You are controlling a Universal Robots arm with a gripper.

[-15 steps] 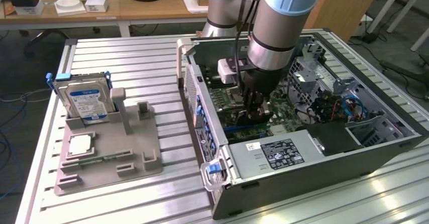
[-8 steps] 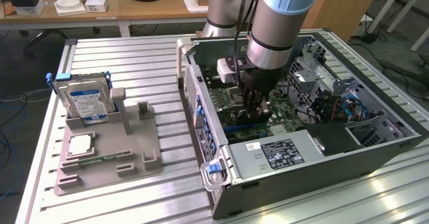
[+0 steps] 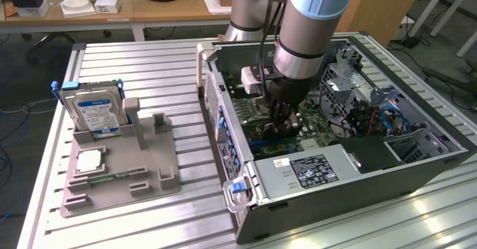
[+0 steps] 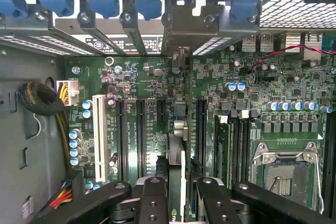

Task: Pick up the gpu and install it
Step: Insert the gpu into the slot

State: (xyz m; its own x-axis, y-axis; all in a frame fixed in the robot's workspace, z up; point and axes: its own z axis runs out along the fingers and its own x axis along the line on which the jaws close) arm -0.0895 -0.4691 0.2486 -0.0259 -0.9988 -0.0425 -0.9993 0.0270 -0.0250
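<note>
The gripper [image 4: 181, 195], jaws partly closed on the gpu [image 4: 178, 150], holds the card edge-on above the motherboard's [image 4: 152, 82] expansion slots, long axis running 12-to-6 o'clock along them.

Labels in view, none legible

The blue-and-white sticker on the silver hard drive [image 3: 95, 115], the black label on the grey power supply box [image 3: 309, 171] and the white sticker behind the blue slot clips [image 4: 126, 43] carry print too small to read.

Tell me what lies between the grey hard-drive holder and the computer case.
Only bare slatted table lies between the grey holder and the computer case, in the exterior view.
</note>
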